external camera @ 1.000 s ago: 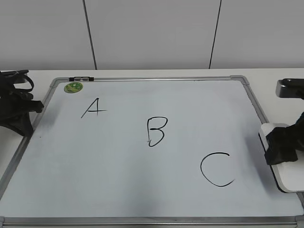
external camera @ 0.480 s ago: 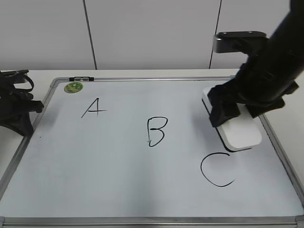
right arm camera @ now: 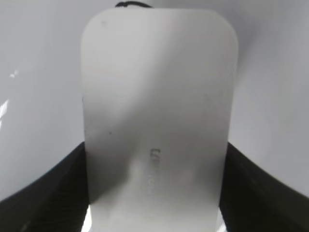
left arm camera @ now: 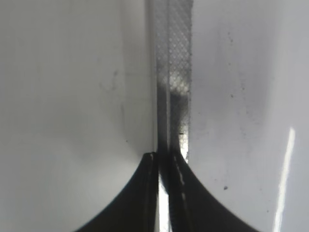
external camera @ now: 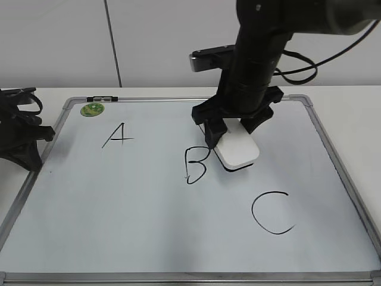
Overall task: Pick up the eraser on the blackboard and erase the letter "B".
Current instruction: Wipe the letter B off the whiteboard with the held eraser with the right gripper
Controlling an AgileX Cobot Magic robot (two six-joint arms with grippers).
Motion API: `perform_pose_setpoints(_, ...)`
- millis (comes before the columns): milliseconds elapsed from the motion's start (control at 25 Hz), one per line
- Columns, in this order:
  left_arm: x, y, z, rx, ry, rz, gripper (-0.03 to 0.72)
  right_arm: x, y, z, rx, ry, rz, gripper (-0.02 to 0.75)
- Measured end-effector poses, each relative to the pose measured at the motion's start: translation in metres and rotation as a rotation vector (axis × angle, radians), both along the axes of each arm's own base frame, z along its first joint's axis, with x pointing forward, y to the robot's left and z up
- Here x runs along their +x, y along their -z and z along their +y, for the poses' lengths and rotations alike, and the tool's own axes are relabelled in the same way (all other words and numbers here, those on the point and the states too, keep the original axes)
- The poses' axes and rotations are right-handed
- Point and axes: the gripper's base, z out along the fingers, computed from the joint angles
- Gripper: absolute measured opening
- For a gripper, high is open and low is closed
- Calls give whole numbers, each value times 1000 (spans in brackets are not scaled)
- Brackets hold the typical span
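- Carried leftward from beside the "C" (external camera: 272,213), the eraser (external camera: 238,149), a smooth white rounded block, sits clamped in the right gripper (external camera: 233,126) just right of the thin-lined letter "B" (external camera: 195,165).
- Glossy whiteboard (external camera: 119,214) has a silver frame.
- Left gripper (left arm camera: 164,162) rests closed at its edge.

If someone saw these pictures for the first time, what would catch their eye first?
Most striking is the right end effector reaching across mid-board, clamped on the white eraser just right of the letter B. Black letters A and C stand out on the whiteboard.
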Motion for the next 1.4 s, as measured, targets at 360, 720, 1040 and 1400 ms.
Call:
perform_pose_setpoints(360,0,0,0,0,0,1,11,43,46,23,-31,-5,49,551)
perform_pose_setpoints(720,0,0,0,0,1,4,10,53,77,26,-74,-48,62,551)
perform_pose_setpoints(1040,0,0,0,0,1,2,10,51,80,31,-91,-73,70,551)
perform_pose_setpoints(1400,0,0,0,0,1,2,10,16,81,87,-114,-225,48,551)
